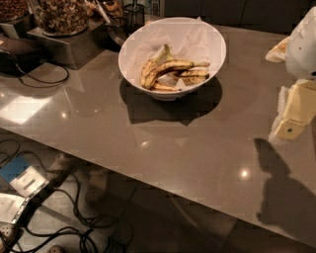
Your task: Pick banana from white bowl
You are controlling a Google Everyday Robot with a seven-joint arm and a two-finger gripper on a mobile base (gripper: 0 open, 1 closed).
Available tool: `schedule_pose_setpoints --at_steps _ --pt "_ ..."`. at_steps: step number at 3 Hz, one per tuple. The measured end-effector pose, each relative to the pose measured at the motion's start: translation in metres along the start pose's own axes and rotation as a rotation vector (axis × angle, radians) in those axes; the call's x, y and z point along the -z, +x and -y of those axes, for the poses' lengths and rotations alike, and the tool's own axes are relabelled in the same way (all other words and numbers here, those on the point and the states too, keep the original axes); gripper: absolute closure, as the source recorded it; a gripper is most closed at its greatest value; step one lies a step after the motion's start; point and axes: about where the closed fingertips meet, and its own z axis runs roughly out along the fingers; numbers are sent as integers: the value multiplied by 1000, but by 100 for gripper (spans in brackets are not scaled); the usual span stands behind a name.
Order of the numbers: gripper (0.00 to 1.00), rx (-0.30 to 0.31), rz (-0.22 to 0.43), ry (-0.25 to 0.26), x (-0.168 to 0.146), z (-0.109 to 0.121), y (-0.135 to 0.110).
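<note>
The white bowl (207,37) stands on the brown counter at the upper middle. Inside it lies the banana (168,68), long and curved, yellow with dark streaks, running from lower left to upper right. Shorter bananas (196,75) lie beside and under it. My gripper (291,118) hangs at the right edge of the view, cream-coloured under a white arm housing. It is above the counter, well to the right of the bowl and apart from it. It casts a dark shadow on the counter below.
Glass jars of nuts (61,15) stand on a metal stand (69,44) at the upper left, with a black cable (47,79) on the counter. The counter's front edge (148,183) runs diagonally; below it is floor with cables (74,222).
</note>
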Motion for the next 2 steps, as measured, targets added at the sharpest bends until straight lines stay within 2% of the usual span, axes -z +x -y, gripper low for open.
schedule_pose_setpoints --at_steps 1,2 --pt "0 0 0 0 0 0 0" --pt "0 16 -18 -10 -4 17 -20"
